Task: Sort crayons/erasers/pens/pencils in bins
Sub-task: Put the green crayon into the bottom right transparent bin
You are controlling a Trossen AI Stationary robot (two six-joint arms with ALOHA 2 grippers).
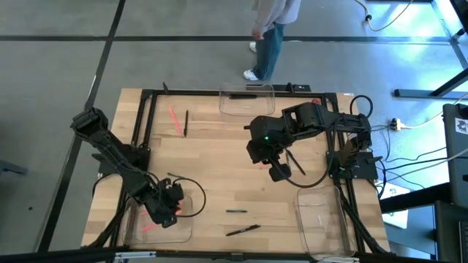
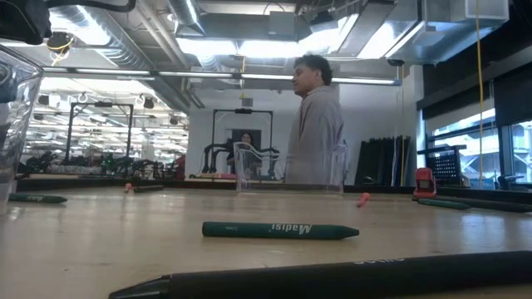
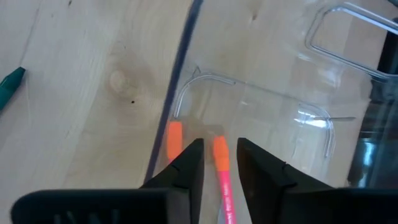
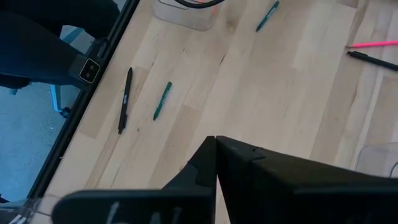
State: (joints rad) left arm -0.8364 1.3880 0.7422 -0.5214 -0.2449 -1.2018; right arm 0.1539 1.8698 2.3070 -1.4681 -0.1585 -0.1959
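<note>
Plywood table (image 1: 219, 172), pale and grained, fills the middle of the high view inside a black frame. Three clear rounded tubs sit on it: one bin (image 1: 246, 98) at top centre, one bin (image 1: 322, 212) at lower right, and the bin (image 1: 157, 223) at lower left, where the work is.

The left gripper (image 3: 217, 163) hangs over that lower-left bin, its fingers parted with a slim pink pen (image 3: 222, 177) lying in the gap between them, orange cap forward. Whether the fingers touch it cannot be told; it looks let go, so it can rest with a second orange-tipped stick (image 3: 175, 138) just beside it on the bin's floor.

The right gripper (image 4: 214, 163) waits above the table's centre right, fingers pressed together and holding nothing.

Loose on the wood are a pink pen (image 1: 175, 120) and a dark stick (image 1: 186, 123) at upper left, a black pen (image 1: 243, 230) and a green crayon (image 1: 235, 211) low in the centre; these are not yet sorted.

A person (image 1: 272, 33) stands beyond the far edge.
</note>
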